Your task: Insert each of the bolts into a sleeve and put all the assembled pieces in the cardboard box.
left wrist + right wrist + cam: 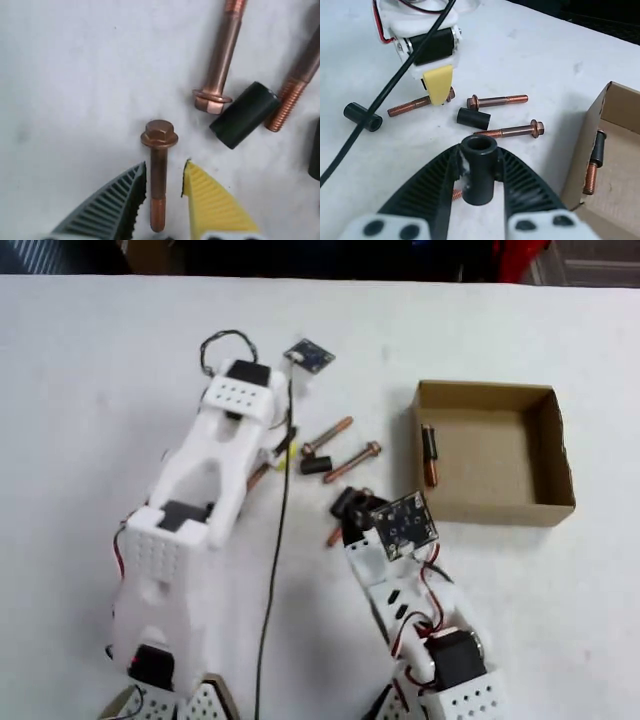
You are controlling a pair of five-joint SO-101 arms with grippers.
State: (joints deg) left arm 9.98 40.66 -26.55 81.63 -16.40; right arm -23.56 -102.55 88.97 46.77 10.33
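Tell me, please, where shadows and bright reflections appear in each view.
High view: the cardboard box is dimmer inside along its walls. Left wrist view: a bright glint sits on the flange of one bolt, with a soft shadow under the black sleeve. Right wrist view: the box darkens the table beside it.

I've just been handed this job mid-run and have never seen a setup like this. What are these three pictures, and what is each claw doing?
You are looking at two small white robot arms at a table, each ending in a two-fingered gripper. The high view looks down on both arms. The other two views come from cameras on their wrists.

The left gripper is open, with its fingers on either side of a copper bolt lying on the table. The right gripper is shut on a black sleeve.

Two bolts and a loose sleeve lie between the arms, and another sleeve lies farther off. The cardboard box holds one bolt already in a sleeve.
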